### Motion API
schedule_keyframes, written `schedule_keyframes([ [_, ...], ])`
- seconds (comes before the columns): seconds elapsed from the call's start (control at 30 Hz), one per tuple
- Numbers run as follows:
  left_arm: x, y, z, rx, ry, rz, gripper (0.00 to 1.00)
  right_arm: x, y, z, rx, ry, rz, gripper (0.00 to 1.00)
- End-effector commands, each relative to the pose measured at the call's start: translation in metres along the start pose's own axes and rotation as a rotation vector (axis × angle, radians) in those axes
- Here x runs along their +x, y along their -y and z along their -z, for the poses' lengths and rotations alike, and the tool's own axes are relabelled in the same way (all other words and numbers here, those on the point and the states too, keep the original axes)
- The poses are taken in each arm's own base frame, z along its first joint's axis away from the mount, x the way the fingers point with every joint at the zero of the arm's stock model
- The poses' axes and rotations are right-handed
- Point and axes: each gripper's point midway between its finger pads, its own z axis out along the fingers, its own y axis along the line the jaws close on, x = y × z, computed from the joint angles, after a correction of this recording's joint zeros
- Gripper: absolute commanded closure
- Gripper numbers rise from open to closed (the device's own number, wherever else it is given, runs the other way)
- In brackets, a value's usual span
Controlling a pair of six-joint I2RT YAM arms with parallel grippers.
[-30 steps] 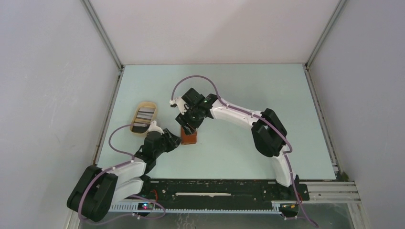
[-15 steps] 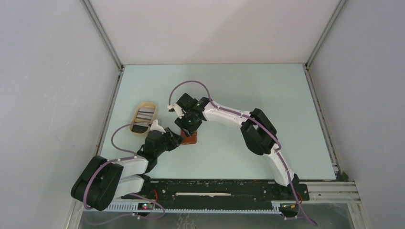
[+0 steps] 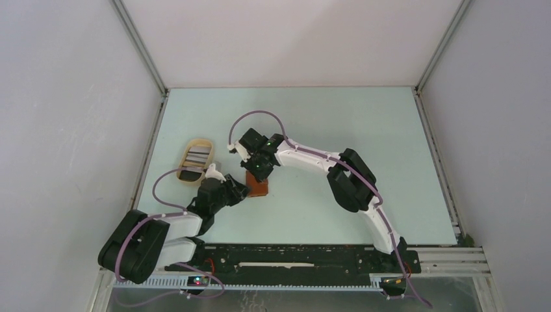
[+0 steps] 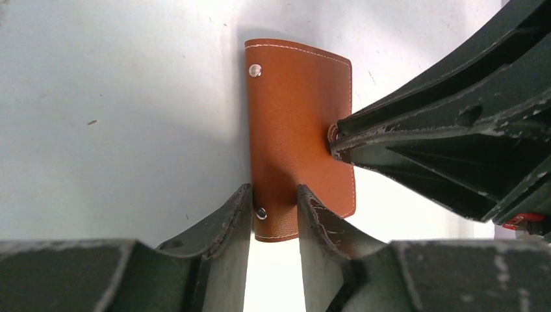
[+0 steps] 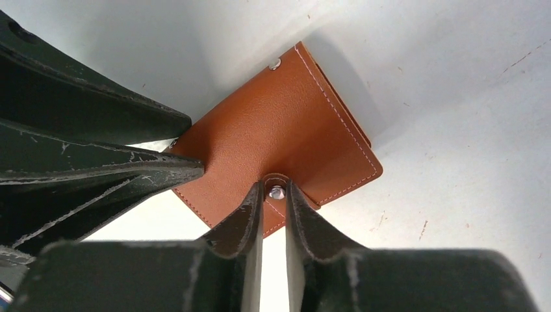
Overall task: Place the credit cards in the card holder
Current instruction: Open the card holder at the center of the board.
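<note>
Card holder [image 4: 299,136] flat on tabletop [image 4: 117,117], betw. both claws. Left claw [image 4: 274,203] part open, at near edge; right claw [image 5: 274,195] narrow on clasp tab. Prob. light, soft leather; grip by edges.

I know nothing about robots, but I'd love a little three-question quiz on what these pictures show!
1. True or false: the card holder lies closed on the table.
2. Which part of the card holder does the right gripper pinch? A) a corner B) the clasp tab C) a loose card
3. Where do the credit cards lie?

Key:
1. True; its outer cover faces up.
2. B; its fingers close around the tab with the snap, while the left gripper is part open at the opposite edge.
3. In the oval tray, left of the card holder, not yet moved.
</note>
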Motion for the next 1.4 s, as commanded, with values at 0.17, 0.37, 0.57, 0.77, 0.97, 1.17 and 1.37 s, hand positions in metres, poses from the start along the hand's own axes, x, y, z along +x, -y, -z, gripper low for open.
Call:
schedule_keyframes([
  [0.17, 0.005, 0.003, 0.006, 0.043, -0.01, -0.002, 0.63, 0.007, 0.003, 0.016, 0.005, 0.009, 0.011, 0.99],
  [0.37, 0.003, 0.011, 0.009, 0.079, -0.004, -0.012, 0.62, 0.002, 0.001, 0.037, -0.062, 0.067, 0.004, 1.0],
  [0.57, -0.004, 0.024, 0.018, 0.142, 0.029, -0.038, 0.55, -0.004, -0.001, 0.066, -0.115, 0.146, 0.023, 1.0],
  [0.77, -0.009, 0.037, 0.03, 0.201, 0.057, -0.026, 0.34, -0.001, -0.006, 0.091, -0.178, 0.197, 0.066, 1.0],
  [0.97, -0.003, 0.055, 0.042, 0.309, 0.057, 0.018, 0.23, 0.013, -0.011, 0.113, -0.268, 0.23, 0.099, 1.0],
  [1.17, 0.003, 0.061, 0.04, 0.308, 0.041, 0.025, 0.23, 0.031, 0.002, 0.106, -0.227, 0.204, 0.099, 0.82],
  [1.37, 0.009, 0.06, 0.026, 0.234, 0.013, 0.047, 0.35, 0.033, 0.021, 0.072, -0.088, 0.12, 0.058, 0.59],
])
